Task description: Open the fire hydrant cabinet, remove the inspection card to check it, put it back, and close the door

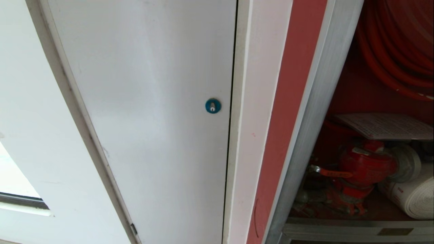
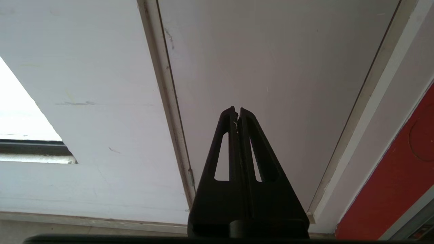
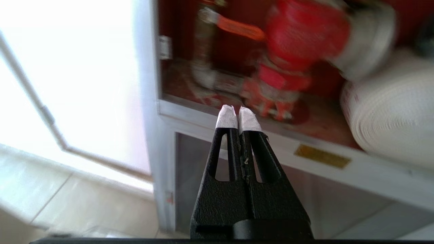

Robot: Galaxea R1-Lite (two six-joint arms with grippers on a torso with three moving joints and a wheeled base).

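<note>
Cabinet stands open; inspection card [image 1: 386, 126] lies atop the red valve [image 1: 366, 166], right of frame; right gripper [image 3: 238, 115] pinched together, empty (left gripper [image 2: 237, 113] likewise, parked); next you spread the fingers and reach the card.

A plain white panel [image 1: 145, 112] fills most of the head view, set in a pale, scuffed frame [image 1: 84, 128]. A small blue round lock [image 1: 213, 106] sits near the panel's 3 o'clock edge, just beside the dark seam. A white upright strip [image 1: 257, 101] runs beside that seam, and a red strip [image 1: 291, 112] adjoins it further toward 3 o'clock. Toward 8 o'clock, a bright opening with a dark sill [image 1: 20, 200] shows, possibly a window.
</note>
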